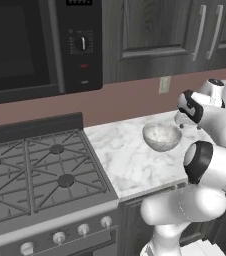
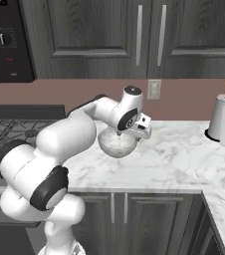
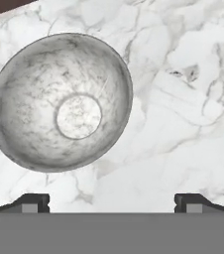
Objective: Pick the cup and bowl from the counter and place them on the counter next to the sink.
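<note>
On the left sits the black gas stove, and right beside it the counter begins, white marble running off to the right. The bowl stands on that slab, toward the back, roughly midway between the stove-side edge and the far stretch by the paper towel roll, well clear of the front edge. It sits upright, mouth open to the ceiling, resting on its small round base. Being round, it has no long axis along the slab; its only axis runs straight up through the centre.

Now the gripper: in the hand view the two fingertips stand far apart at the bottom, jaws spread wide, nothing between them. It hangs above the marble with the bowl up and to the left of the fingertips, so the pincer is off the bowl's rim, over bare slab just beside it. From the right base view the hand hovers over the bowl's right side, not touching as far as I can tell.

So where does the job stand? By my reading, early: the bowl is untouched on the counter and nothing is held. I can't make out the cup or the sink from here, so whether the cup has been dealt with I cannot say. The bowl at least remains to be gripped, lifted and carried over.
</note>
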Motion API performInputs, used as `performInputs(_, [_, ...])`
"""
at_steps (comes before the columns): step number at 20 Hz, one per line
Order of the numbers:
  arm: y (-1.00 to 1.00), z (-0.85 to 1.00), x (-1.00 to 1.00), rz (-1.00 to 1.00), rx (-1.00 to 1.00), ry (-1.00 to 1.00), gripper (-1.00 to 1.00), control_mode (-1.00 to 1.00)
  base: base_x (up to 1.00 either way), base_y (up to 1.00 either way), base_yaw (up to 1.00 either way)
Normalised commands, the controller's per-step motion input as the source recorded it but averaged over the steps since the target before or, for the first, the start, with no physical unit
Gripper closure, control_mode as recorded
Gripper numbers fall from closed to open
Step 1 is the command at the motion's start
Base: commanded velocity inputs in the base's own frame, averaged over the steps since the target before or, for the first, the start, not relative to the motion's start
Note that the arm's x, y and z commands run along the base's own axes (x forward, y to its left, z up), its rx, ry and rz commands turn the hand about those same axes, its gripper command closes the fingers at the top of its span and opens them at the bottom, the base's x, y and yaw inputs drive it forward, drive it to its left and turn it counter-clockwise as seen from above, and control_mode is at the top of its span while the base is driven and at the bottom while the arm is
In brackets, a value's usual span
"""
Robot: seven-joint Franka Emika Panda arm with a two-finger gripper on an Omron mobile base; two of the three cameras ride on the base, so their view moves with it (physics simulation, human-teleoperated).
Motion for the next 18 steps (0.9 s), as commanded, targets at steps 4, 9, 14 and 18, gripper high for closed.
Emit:
performInputs(4, [-0.22, -0.34, 0.21, 0.0, 0.0, 0.11, -1.0, -1.0, 0.0, 0.0, 0.0])
performInputs(9, [-0.08, -0.36, 0.15, 0.0, 0.03, 0.02, -1.0, -1.0, 0.0, 0.0, 0.0])
performInputs(14, [-0.03, -0.37, 0.08, 0.0, 0.06, 0.0, -1.0, -1.0, 0.0, 0.0, 0.0])
performInputs(18, [0.0, -0.14, 0.05, 0.0, 0.03, 0.0, -1.0, -1.0, 0.0, 0.0, 0.0])
